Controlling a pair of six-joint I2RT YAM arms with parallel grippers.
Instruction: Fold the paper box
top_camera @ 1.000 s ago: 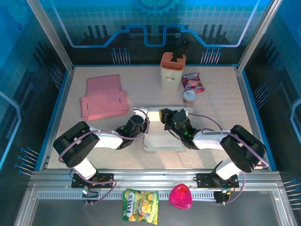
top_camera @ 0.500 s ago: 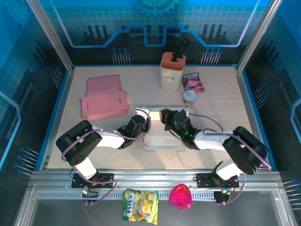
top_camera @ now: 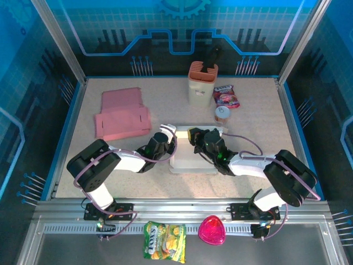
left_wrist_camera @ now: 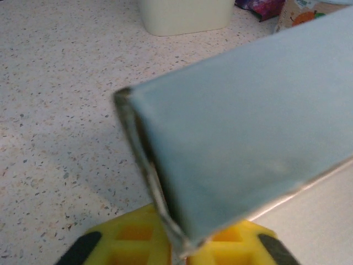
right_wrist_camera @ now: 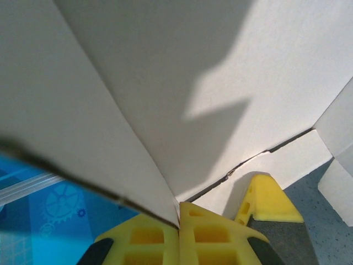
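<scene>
The paper box (top_camera: 193, 160) is lying white and only partly formed in the middle of the surface (top_camera: 259, 127), between the 2 arms. Both pincers are meeting it along its far edge. The left pincer (top_camera: 169, 134) is clenched on the far-left corner, and the right pincer (top_camera: 192, 136) is clenched on a panel just to the right of it, so the 2 are working near each other. From both pincers the body of the box is stretching back toward the arm bases, and the gripped edge is running left to right. Neither arm is clearly nearer. I judge that the coming fold is turning on this far wall being swung up and over the base.

The left wrist view is showing what the top view is not. A grey-shaded panel (left_wrist_camera: 248, 143) is standing tilted, its corner pinched low in the left pincer (left_wrist_camera: 179, 251), with the beige container (left_wrist_camera: 185, 14) beyond. The right wrist view is showing the inside of the box (right_wrist_camera: 165, 83): 1 panel's edge nipped in the right pincer (right_wrist_camera: 179, 221), and a slit between neighbouring panels. The top view alone is placing the pink flattened boxes (top_camera: 121, 113) well apart at far left.
</scene>
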